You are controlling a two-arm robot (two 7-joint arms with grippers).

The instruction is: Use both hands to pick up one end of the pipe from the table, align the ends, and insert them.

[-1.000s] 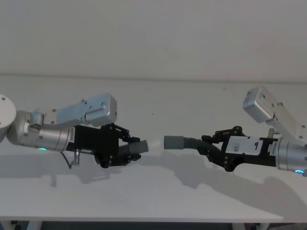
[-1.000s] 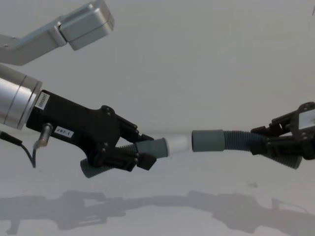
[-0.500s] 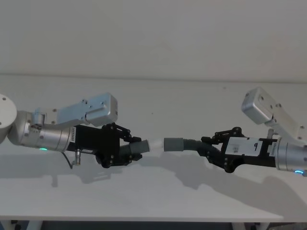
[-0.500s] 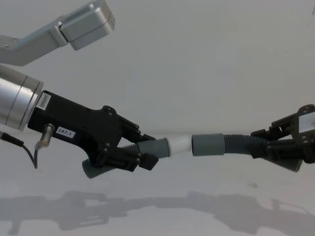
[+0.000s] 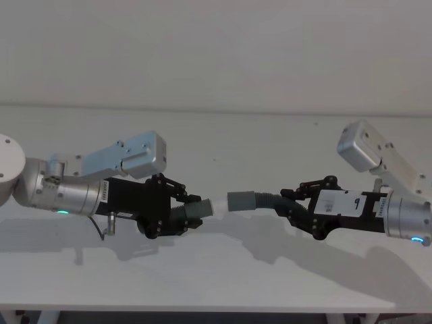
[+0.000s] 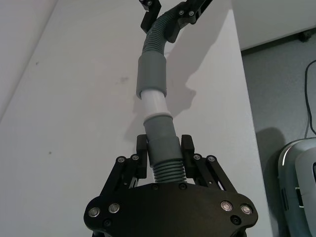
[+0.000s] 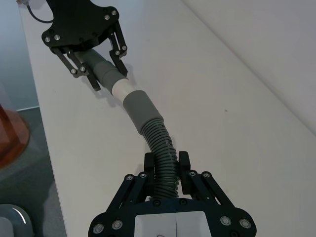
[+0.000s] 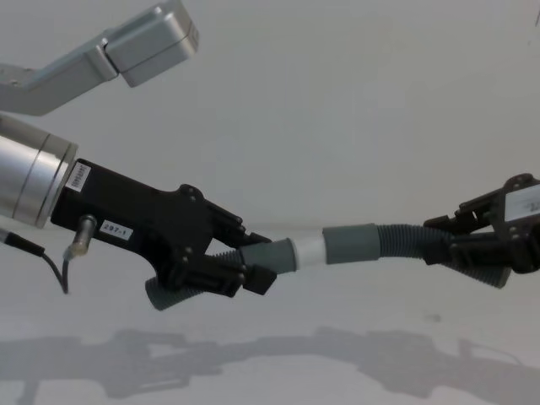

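Above the table (image 5: 216, 270) — both grippers level, white tip (image 8: 309, 251) entering socket (image 8: 350, 244).

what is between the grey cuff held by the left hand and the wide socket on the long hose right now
Only the white tip of the short piece: in the chest view it bridges the grey cuff and the socket, its far end at the socket's mouth.
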